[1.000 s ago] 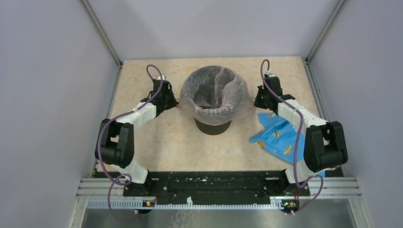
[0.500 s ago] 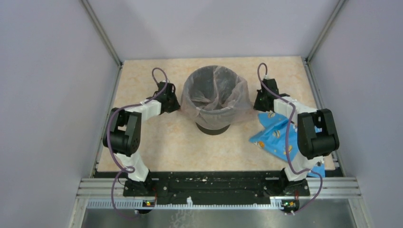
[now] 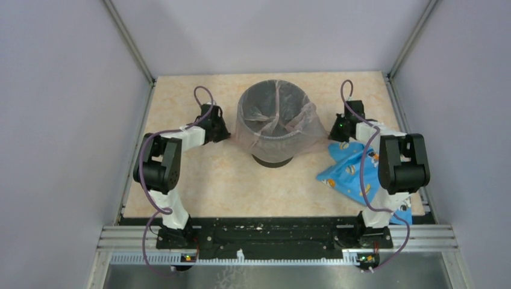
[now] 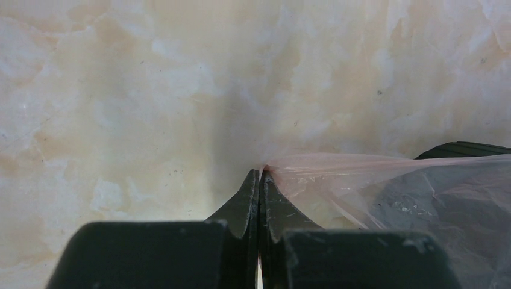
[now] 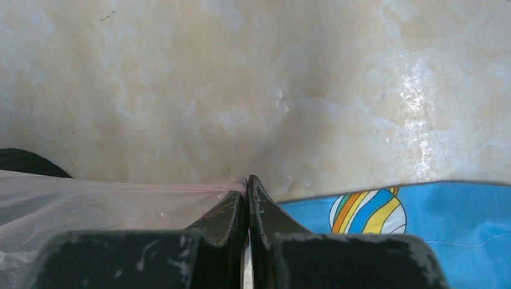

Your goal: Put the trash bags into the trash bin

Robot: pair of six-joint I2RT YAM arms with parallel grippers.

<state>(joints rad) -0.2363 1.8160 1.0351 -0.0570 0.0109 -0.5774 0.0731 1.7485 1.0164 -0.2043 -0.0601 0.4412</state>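
Pink bag (image 3: 301,129) on bin (image 3: 272,160), pinched by left end effector (image 4: 260,176), right end effector (image 5: 247,180)

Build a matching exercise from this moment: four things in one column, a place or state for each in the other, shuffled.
Things:
1. pink trash bag
2. black trash bin
3. blue printed packet
4. left tool

Place or state:
a. lies flat on the table
b. shut on an edge of thin film
c. spread over a round rim, pulled out to both sides
d. stands upright, lined with film

Pairs: 1-c, 2-d, 3-a, 4-b
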